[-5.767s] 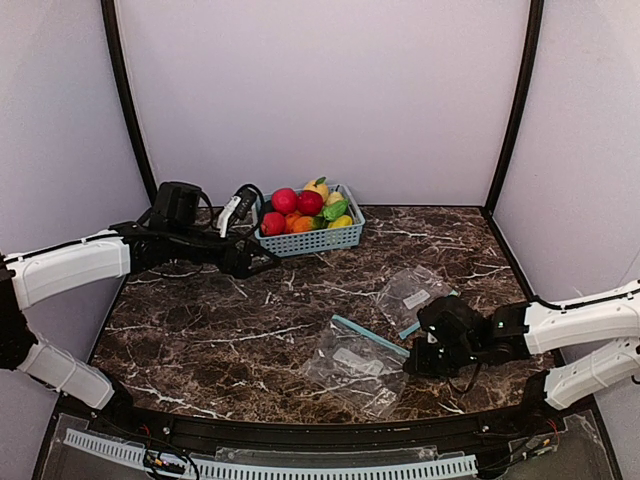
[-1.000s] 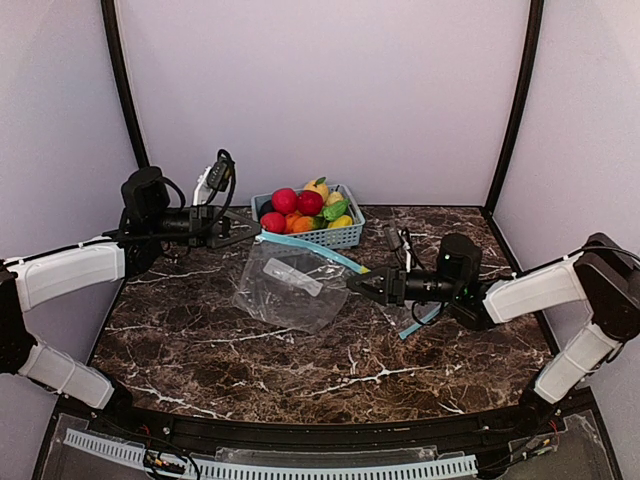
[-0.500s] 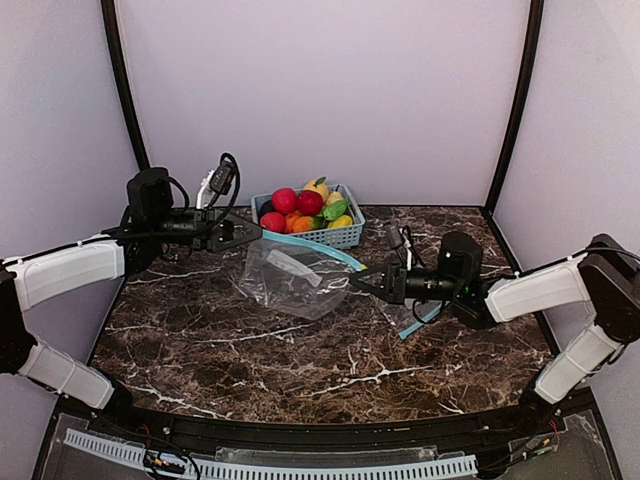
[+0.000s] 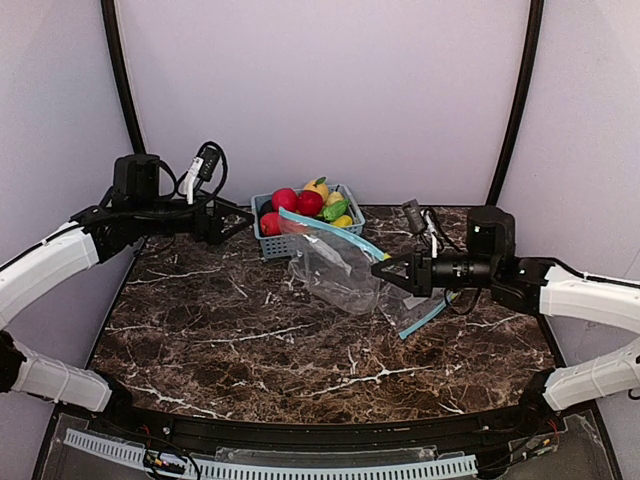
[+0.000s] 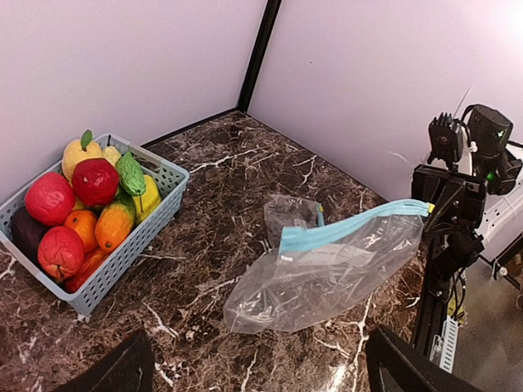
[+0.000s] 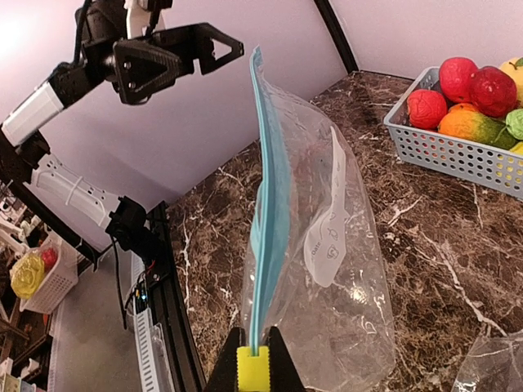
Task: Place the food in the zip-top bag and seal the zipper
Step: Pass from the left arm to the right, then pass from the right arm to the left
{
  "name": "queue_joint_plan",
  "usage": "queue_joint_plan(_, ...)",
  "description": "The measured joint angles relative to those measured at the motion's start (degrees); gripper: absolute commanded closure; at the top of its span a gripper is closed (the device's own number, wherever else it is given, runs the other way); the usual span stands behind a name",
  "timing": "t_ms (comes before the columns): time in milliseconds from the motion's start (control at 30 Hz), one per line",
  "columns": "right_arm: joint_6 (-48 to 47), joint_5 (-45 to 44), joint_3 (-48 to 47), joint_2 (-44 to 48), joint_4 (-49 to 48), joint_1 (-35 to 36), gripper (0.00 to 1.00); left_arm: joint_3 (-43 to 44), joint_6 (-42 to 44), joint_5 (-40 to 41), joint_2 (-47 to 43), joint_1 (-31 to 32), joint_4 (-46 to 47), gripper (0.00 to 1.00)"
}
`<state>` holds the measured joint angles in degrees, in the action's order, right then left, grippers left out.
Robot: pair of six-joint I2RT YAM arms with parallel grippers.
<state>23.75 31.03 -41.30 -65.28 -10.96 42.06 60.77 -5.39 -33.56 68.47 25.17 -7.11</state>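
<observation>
The clear zip-top bag [image 4: 335, 268] hangs in the air over the table's middle, shut, with its light-blue zipper [image 4: 330, 233] on top. My right gripper [image 4: 381, 270] is shut on the zipper's right end; in the right wrist view its fingertips [image 6: 253, 363] pinch the zipper [image 6: 265, 204] edge-on, and the bag [image 6: 327, 278] sags to the right. My left gripper [image 4: 240, 221] is open and empty, left of the bag's free end, apart from it. The food [image 4: 300, 204], red round pieces and a green one [image 5: 131, 173], lies in the blue basket [image 4: 270, 243]. The left wrist view shows the bag [image 5: 327, 273].
A second clear bag [image 4: 408, 312] with its own blue strip [image 4: 425, 317] lies flat on the marble table under and right of the held one; it also shows in the left wrist view [image 5: 290, 214]. The basket stands against the back wall. Black frame posts stand in the back corners.
My right gripper has lifted the bag off the table and carried it up and slightly to the left. My left gripper has risen slightly and stayed open, and the bag's free end is now farther from it.
</observation>
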Motion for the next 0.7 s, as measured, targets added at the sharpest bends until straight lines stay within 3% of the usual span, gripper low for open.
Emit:
queue_joint_plan(167,-2.9,-2.3,-3.7,-0.2,8.0,4.4,1.0,9.9,3.9,2.8,5.3,6.2,-4.7,0.07)
queue_joint_plan(333,-3.7,-3.0,-5.0,-4.2,8.6,8.2,1.0,17.1,9.6,2.4,12.1,15.7,-7.9,0.05)
queue_joint_plan(467,-3.9,-2.7,-6.8,-7.8,9.2,10.1,1.0,16.6,13.2,0.9,15.2,20.0,-11.3,0.23)
queue_joint_plan(700,-4.7,-1.2,-8.4,-10.4,10.2,10.8,1.0,13.6,18.0,-0.3,17.5,21.7,-16.5,0.33)
